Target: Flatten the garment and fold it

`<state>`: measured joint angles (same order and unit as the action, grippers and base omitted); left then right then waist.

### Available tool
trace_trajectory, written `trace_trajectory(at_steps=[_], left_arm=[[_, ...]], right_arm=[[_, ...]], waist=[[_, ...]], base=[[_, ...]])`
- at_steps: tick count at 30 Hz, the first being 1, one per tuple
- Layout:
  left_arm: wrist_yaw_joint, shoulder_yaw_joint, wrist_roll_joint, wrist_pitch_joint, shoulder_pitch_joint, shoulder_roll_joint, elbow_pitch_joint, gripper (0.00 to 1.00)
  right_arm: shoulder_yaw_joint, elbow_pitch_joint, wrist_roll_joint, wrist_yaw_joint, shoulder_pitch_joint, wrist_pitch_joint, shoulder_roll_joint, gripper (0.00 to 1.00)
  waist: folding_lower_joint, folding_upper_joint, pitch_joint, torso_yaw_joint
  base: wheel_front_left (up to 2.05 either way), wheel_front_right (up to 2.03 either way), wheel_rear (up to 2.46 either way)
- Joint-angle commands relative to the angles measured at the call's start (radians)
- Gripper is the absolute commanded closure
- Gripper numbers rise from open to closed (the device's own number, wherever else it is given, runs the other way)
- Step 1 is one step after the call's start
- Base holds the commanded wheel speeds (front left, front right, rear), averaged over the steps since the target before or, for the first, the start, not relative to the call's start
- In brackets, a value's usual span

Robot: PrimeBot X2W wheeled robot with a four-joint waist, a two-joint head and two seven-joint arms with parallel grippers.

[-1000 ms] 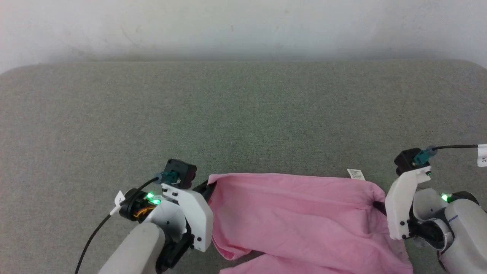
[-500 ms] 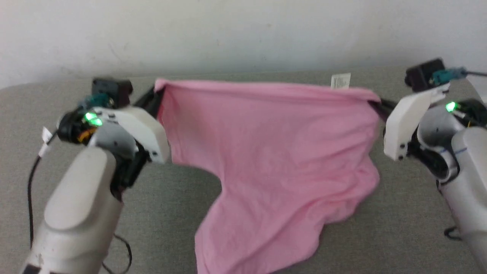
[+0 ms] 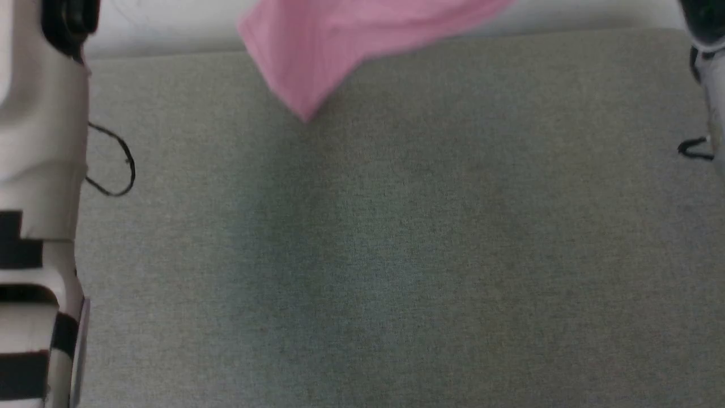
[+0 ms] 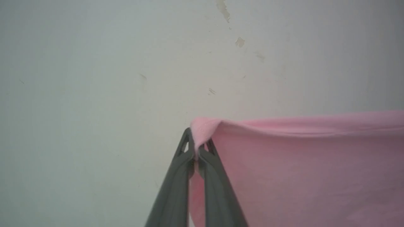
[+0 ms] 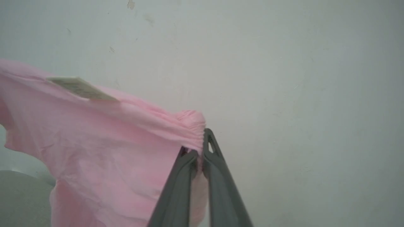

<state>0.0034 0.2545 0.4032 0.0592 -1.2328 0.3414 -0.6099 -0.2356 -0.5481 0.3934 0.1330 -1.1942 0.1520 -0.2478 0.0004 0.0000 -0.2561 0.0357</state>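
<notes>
Left claw (image 4: pixel 197 142) pinches garment (image 4: pixel 300 164) corner; right claw (image 5: pixel 197 147) pinches opposite corner; lower edge hangs above grey surface (image 3: pixel 396 255).

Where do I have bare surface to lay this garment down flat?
The grey surface is bare across its whole middle, below the hanging corner of the garment. The sides are crowded: the left forearm and a cable loop at left, the right arm and a small cable at right.
</notes>
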Motion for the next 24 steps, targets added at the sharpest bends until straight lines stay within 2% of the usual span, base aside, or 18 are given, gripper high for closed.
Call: trace_trajectory(at_steps=[1,7,13,19,24], left_arm=[[0.003,-0.006,-0.012,0.021,-0.035,0.0,-0.042,1.0],[-0.017,0.003,-0.003,0.081,-0.1,-0.037,-0.196,1.0],[-0.049,0.015,0.021,0.123,-0.063,-0.09,-0.345,1.0],[-0.088,0.011,0.065,0.158,0.061,-0.129,-0.463,1.0],[-0.109,0.001,0.099,0.19,0.25,-0.143,-0.488,1.0]], right_arm=[[-0.003,-0.032,-0.013,-0.002,-0.032,-0.029,-0.005,1.0],[-0.063,-0.162,0.0,-0.002,-0.085,-0.104,0.025,1.0],[-0.144,-0.297,0.036,-0.002,-0.056,-0.169,0.054,1.0],[-0.251,-0.374,0.075,-0.002,0.047,-0.243,0.066,1.0],[-0.342,-0.343,0.121,-0.002,0.218,-0.319,0.054,1.0]], waist=[[-0.0004,0.0,-0.066,0.006],[-0.0004,0.0,-0.103,0.0],[-0.0004,0.0,-0.122,-0.006],[-0.0004,0.0,-0.085,-0.012],[-0.0004,0.0,-0.001,-0.014]], base=[[0.0,0.0,0.0],[0.0,0.0,0.0],[0.0,0.0,0.0],[0.0,0.0,0.0],[0.0,0.0,0.0]])
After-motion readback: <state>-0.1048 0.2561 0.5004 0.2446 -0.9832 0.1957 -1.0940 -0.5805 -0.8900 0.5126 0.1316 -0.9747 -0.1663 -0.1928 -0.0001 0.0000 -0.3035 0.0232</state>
